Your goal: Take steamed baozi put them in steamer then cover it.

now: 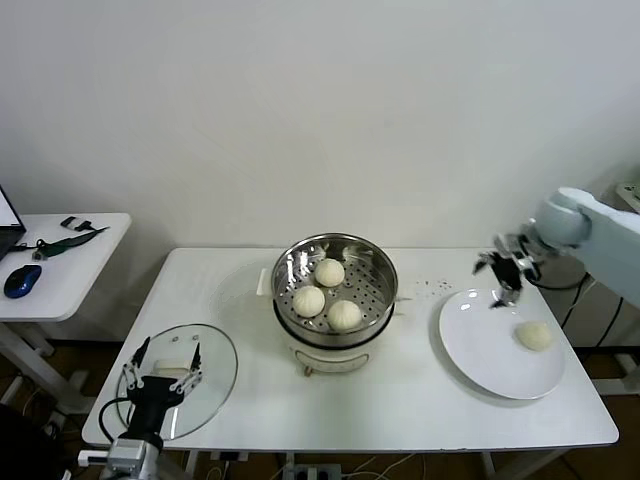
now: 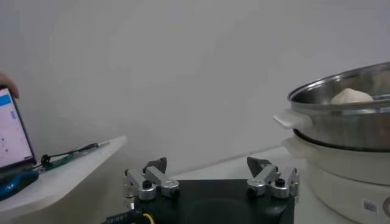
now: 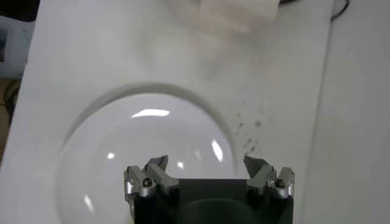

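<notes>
The steamer (image 1: 335,290) stands mid-table with three steamed baozi inside (image 1: 329,272) (image 1: 308,300) (image 1: 345,315). A further baozi (image 1: 534,336) lies on the white plate (image 1: 480,350) at the right. My right gripper (image 1: 505,278) hovers open and empty over the plate's far left rim, short of that baozi. Its wrist view shows the plate (image 3: 140,152) under the open gripper (image 3: 206,163), and no baozi. My left gripper (image 1: 160,362) is open and empty, well above the glass lid (image 1: 215,365). Its wrist view shows the open gripper (image 2: 207,165), the steamer (image 2: 347,122) and one baozi (image 2: 351,95).
A side table (image 1: 70,255) stands at the far left with a blue mouse (image 1: 22,281) and cables. Dark specks (image 1: 432,288) dot the table between steamer and plate. The wall rises close behind the table.
</notes>
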Robot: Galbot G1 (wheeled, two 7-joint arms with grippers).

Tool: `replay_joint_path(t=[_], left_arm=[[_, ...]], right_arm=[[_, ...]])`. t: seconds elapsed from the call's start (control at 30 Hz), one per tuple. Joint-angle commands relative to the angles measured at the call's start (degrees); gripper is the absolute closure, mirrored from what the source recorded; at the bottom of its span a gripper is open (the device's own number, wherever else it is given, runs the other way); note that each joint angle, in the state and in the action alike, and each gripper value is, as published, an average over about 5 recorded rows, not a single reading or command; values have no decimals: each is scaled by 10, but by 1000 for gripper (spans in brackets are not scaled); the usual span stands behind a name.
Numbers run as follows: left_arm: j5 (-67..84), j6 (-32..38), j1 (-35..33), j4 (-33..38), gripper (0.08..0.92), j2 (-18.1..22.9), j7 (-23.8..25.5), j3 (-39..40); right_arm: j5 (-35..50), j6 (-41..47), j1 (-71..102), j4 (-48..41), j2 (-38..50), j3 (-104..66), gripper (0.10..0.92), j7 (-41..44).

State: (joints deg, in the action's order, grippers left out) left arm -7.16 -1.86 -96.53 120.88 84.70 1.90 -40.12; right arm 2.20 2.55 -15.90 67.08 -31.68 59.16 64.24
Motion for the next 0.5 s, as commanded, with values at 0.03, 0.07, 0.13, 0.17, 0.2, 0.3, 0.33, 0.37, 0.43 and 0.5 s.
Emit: replay_joint_path(t=[0.03,0.07,0.13,0.17,0.2,0.3,0.33,0.37,0.43,0.5], left_arm=[[-5,-2,-5,4,177,2,-1,0],[-6,-3,-5,4,177,2,-2,0],[-7,-4,-6,5,177,3,-2,0],[-8,-4,-7,6,177,4,-2,0],[-9,-5,-7,6,177,5,-3,0],[-11,-5,-10,7,177,6,-3,-1],[-11,-5,-11,7,177,6,-3,-1],[-12,-5,-11,6,177,6,-3,-1],[-13,-5,-12,5,177,6,-3,-2],[-13,-5,-12,5,177,6,-3,-3]], right_arm=[[-84,-39,194,-93,49,-183,203,15],[-94,-45,206,-102,44,-195,203,14],[-122,-60,230,-124,29,-225,203,14],[-135,-67,239,-136,22,-237,203,14],[-147,-74,246,-149,14,-248,203,13],[-180,-97,257,-191,-11,-279,203,14],[-191,-104,259,-207,-21,-291,203,14],[-202,-110,261,-222,-31,-303,203,14],[-223,-120,263,-247,-50,-322,203,15],[-236,-123,261,-263,-64,-329,203,16]])
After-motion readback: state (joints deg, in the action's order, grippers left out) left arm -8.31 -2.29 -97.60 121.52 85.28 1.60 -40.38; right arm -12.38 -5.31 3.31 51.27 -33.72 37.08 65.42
